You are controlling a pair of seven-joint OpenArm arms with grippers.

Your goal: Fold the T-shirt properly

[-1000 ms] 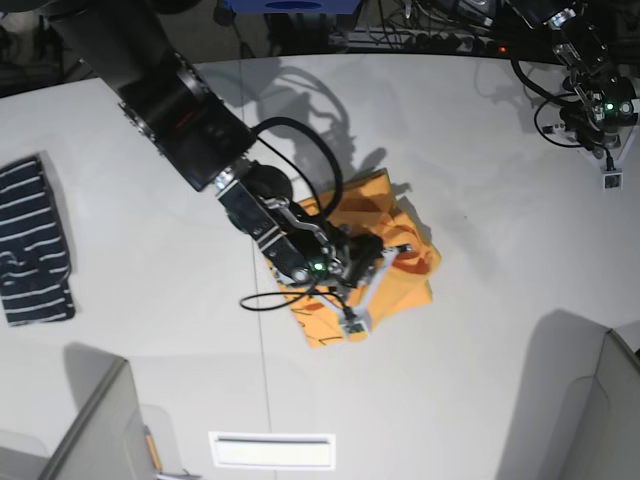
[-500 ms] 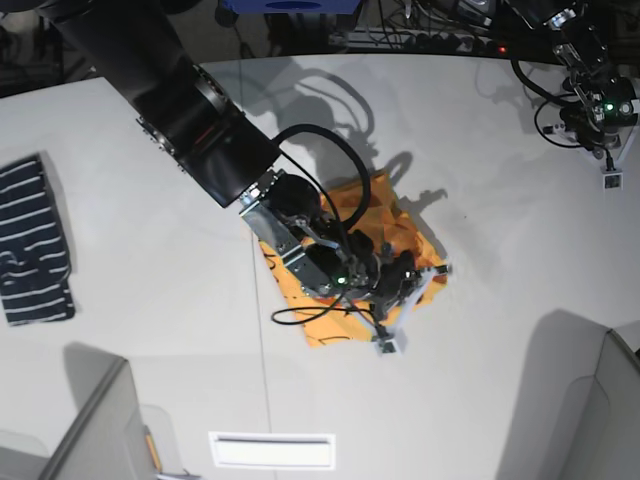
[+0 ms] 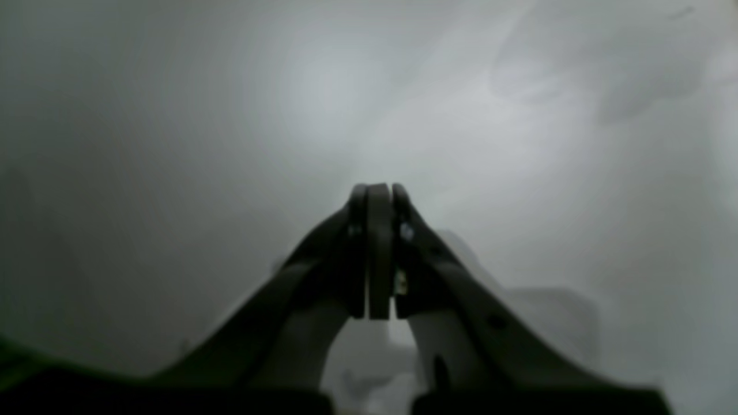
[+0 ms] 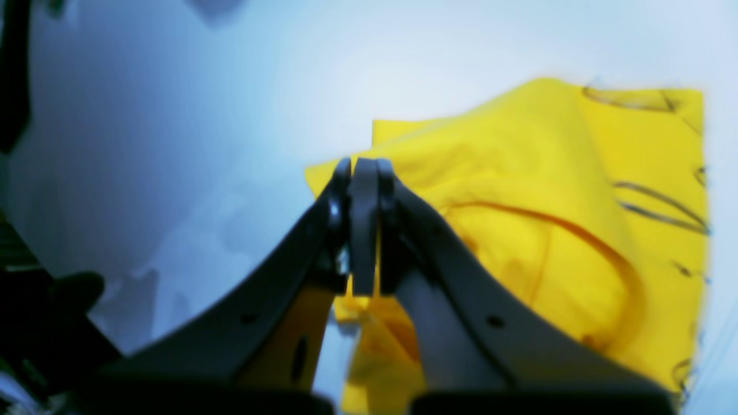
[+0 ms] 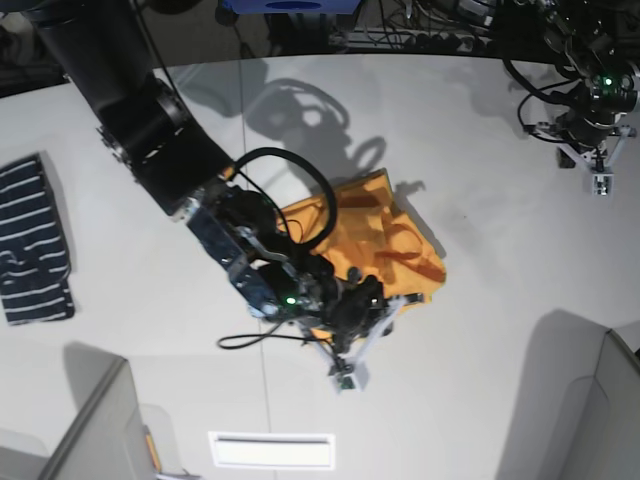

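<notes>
T-shirt (image 5: 385, 235) bunched mid-worktop (image 5: 480, 150), orange-yellow, black lettering at far right edge in right wrist view (image 4: 657, 196). Right pincer (image 4: 360, 230) high over shirt's near-left edge, jaws pressed together; yellow cloth showing behind and below tips, possibly pinched, cannot tell. Left pincer (image 3: 377, 248) fully closed, holding nothing, over bare worktop at far right corner (image 5: 598, 150), well apart from shirt. Navy striped garment (image 5: 35, 245) at left edge.

Orange-yellow T-shirt (image 5: 385, 225), blk lettering
</notes>
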